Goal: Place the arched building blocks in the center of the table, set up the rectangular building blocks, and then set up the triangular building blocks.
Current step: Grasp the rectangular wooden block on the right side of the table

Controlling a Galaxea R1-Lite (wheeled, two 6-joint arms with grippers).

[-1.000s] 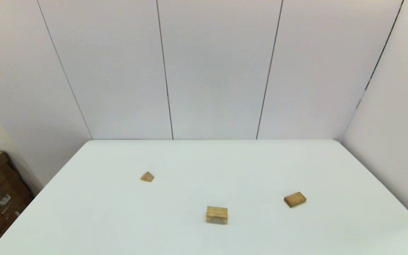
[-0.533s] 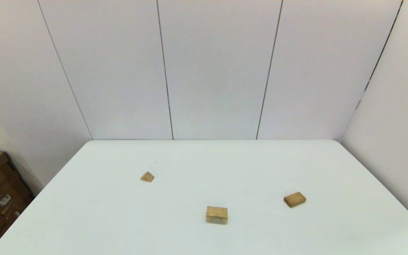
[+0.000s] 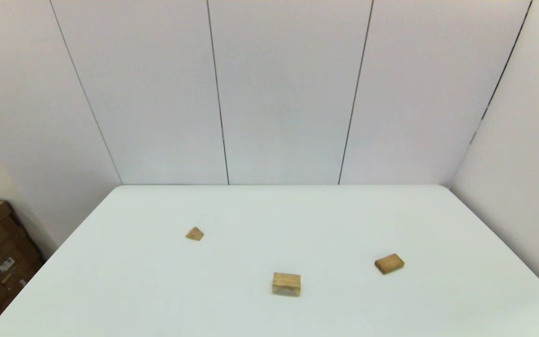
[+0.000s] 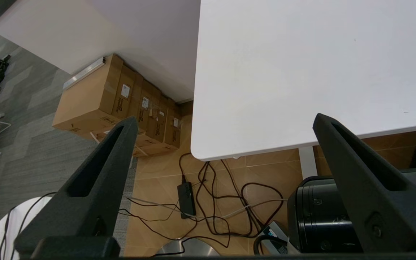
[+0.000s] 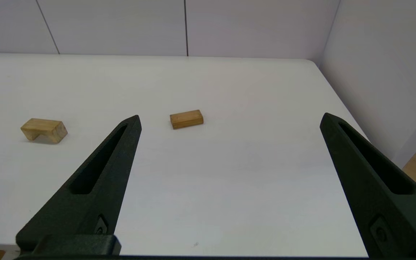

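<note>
Head view: the table (image 3: 269, 309) carries three blocks, all well apart, and neither arm shows in it.
Landmark: the arched block (image 3: 286, 284), standing notch-down on the near middle of the table.
Rectangular block: (image 3: 389, 263), lying flat to the right of the arched block and a little farther from the robot.
Triangular block: (image 3: 194, 233), to the left of the arched block and farther back, peak upward.
Change: none in the last second; all three blocks lie exactly where they were in the earlier head pictures, and no arm has come into that view.
Left gripper: (image 4: 224, 121), fingers spread wide and empty, hanging off the table's near left corner, well away from the arched block, above floor cables (image 4: 226, 202) and near stacked cardboard boxes (image 4: 117, 104); it is still moving.
Right gripper: (image 5: 229, 117), fingers spread wide with nothing between them, held over the near right part of the table, to the right of the arched block, with the rectangular block ahead of it.
Meaning for the task: judging by this, no step has begun; the arched block is untouched and not yet at the centre.
Next move, as a guess: the right gripper seems better placed to reach the arched block first.
</note>
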